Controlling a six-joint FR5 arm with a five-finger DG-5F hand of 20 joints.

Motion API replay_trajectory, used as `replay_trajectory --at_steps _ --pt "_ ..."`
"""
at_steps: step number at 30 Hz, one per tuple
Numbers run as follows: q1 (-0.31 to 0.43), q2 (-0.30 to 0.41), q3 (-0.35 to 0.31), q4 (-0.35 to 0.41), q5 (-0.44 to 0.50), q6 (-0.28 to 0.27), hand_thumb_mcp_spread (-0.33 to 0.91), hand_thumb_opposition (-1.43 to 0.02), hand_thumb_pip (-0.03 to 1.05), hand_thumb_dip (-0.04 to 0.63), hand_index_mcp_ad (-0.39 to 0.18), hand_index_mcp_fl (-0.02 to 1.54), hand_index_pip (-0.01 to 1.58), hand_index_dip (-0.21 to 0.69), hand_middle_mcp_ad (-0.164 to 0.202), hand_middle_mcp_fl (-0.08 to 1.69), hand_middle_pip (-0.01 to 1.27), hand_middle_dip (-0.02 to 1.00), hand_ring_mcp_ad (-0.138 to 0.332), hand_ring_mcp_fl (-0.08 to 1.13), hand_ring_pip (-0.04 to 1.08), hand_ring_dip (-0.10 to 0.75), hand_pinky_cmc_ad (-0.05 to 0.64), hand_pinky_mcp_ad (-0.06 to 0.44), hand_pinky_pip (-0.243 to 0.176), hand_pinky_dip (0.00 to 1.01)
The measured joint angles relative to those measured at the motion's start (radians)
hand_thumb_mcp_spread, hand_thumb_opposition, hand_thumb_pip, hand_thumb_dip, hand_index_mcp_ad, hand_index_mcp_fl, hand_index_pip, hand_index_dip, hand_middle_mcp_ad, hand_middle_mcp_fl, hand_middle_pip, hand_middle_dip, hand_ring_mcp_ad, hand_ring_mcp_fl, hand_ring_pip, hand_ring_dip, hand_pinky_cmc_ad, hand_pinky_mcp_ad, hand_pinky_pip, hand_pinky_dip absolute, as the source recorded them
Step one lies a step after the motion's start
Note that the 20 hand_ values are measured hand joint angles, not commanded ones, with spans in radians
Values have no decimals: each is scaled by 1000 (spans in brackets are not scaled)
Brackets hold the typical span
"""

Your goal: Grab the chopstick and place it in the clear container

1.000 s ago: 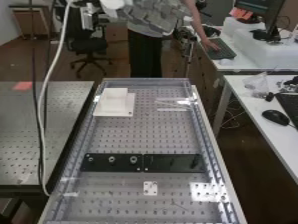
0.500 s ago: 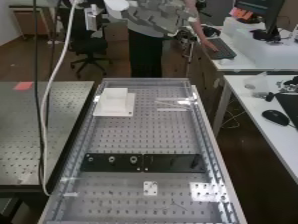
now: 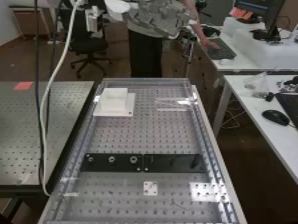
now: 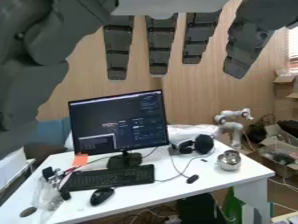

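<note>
Pale wood panelling (image 4: 199, 95) stands behind the straight, spread fingers (image 4: 160, 47), which hang apart from the white desk (image 4: 206, 181).

White glare streaks the perforated bench (image 3: 143, 135) in my high view, above dim floor (image 3: 233, 155); my wrist view catches bright window blinds (image 4: 293, 44) and highlights on a metal bowl (image 4: 229, 160).

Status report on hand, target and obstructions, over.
Hand open, fingers straight. Pale strips on far bench; can't confirm chopstick. White block apart from them, probably not blocking.
</note>
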State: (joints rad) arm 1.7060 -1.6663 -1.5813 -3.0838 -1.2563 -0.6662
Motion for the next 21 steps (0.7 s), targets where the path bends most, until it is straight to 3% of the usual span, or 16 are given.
replay_trajectory --at_steps 17,21 --pt "-3 1 -3 9 -18 -6 161 -689 401 56 -188 305 35 314 45 110 120 279 120 10 86 152 527 346 -141 164" --pt "-4 0 -2 10 -16 -7 161 -693 450 56 -188 311 35 314 45 110 120 279 120 10 86 152 527 346 -145 164"
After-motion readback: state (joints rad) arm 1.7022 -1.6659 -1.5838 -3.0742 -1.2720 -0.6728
